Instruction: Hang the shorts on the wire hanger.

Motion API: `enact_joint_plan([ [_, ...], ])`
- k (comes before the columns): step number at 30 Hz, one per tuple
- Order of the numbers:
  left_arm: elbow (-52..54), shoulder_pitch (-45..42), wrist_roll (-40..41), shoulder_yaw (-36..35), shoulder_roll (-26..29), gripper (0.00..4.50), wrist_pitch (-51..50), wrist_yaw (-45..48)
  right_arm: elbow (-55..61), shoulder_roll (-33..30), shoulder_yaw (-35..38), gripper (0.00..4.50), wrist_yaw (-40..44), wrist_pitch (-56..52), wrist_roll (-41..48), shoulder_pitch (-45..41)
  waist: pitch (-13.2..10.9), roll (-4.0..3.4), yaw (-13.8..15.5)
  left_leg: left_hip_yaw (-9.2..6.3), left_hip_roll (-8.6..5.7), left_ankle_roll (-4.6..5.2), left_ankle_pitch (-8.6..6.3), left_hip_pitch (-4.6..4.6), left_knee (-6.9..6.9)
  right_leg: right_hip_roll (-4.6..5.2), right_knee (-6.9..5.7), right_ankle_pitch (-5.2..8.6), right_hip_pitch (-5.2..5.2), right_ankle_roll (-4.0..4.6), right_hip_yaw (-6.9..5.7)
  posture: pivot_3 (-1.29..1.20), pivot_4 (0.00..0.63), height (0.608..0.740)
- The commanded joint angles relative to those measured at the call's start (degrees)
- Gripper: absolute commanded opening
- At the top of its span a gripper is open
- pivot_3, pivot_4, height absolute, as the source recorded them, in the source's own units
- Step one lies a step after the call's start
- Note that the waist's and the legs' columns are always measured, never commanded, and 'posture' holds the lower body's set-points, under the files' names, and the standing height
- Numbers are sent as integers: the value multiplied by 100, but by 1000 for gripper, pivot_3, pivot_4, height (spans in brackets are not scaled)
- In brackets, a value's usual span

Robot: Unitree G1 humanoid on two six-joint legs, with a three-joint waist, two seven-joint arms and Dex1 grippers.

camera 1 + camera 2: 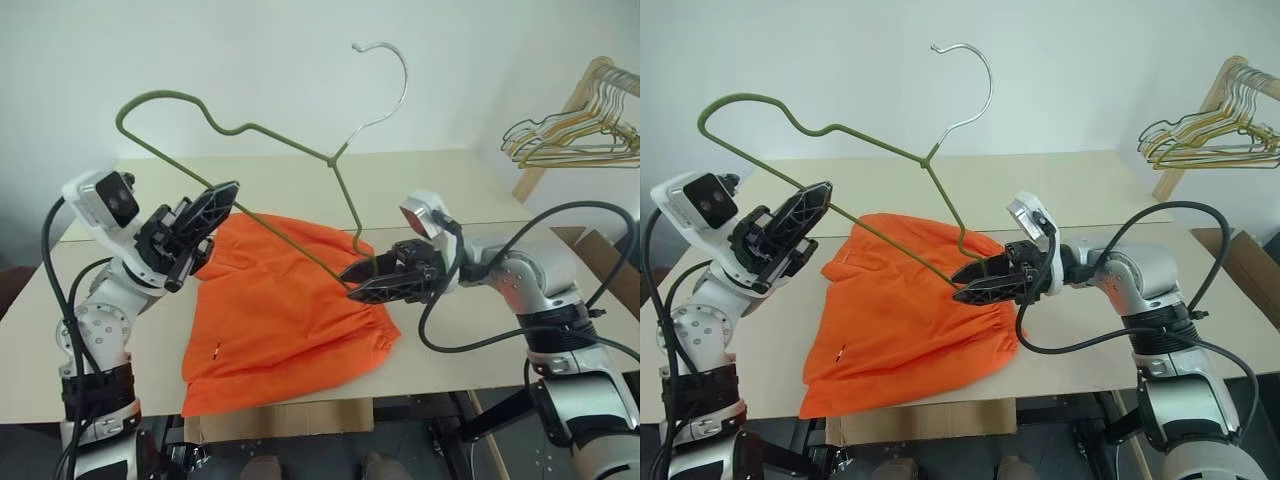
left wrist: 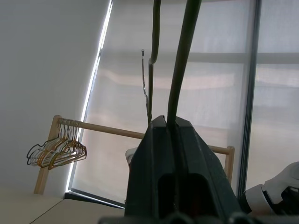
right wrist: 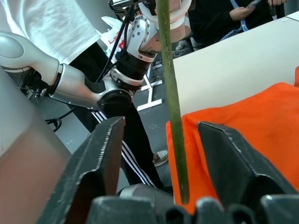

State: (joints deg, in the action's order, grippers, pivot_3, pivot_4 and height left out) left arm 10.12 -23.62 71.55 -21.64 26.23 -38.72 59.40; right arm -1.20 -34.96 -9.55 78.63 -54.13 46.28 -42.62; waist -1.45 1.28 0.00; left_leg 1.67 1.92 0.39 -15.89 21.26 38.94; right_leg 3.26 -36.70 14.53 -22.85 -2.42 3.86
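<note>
Left end effector [image 1: 212, 203]: black fingers clamped together, arm raised, wrist angled upward toward the right. Right end effector [image 1: 352, 281]: fingers parted, forearm level, pointing left across the body.

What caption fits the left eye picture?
Left gripper holds the olive-green wire hanger above the orange shorts; open right gripper straddles its wire.

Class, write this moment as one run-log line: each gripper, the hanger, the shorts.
left gripper: shut on wire hanger, held aloft | right gripper: open around hanger's lower wire | shorts: flat on table, not hung
</note>
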Motion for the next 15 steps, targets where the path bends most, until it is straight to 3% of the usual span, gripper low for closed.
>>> enact_joint_plan([
  [1,6,-15,-58,-26,-11,0,137,14,127,43,116,1839,-8,-33,33,-204,0,0,-7,0,0,0,0,0,0,0,0,0,0,0,0,51,0,740],
  [6,-19,24,-129,-24,-43,0,177,-9,116,79,121,107,-45,-19,-5,-195,0,0,-7,0,0,0,0,0,0,0,0,0,-1,0,0,50,0,740],
  [10,-90,80,-347,28,-69,0,298,-99,125,109,137,49,-57,39,-45,-172,0,0,-6,0,0,0,0,1,0,0,0,0,-1,0,0,50,0,740],
  [15,-171,174,-902,272,4,1418,347,-331,181,168,256,0,-140,37,16,-111,0,0,-2,0,0,0,0,1,0,0,0,0,-1,0,0,45,0,740],
])
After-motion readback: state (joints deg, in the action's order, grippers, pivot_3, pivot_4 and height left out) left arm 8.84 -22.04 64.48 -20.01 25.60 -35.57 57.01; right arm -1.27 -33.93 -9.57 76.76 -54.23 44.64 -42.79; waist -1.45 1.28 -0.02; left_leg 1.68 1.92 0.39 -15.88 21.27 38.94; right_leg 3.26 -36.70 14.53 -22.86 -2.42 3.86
